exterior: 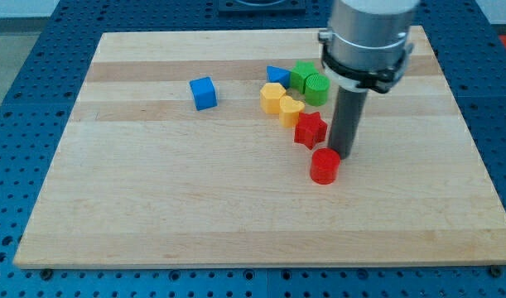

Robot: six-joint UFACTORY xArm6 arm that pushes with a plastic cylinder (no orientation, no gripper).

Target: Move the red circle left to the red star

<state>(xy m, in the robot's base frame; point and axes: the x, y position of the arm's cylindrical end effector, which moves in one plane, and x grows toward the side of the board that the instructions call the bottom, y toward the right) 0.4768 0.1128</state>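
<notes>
On wooden board (153, 207) | my tip (345, 155) seemingly touching red circle (325, 165) | fingerless rod

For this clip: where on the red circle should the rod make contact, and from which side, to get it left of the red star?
No grip here, only pushing. My tip sits at the red circle's upper-right edge; the red star lies just above-left. Probably contact its round right wall and push toward the view's left, centred, since a cylinder slips off-line.
</notes>
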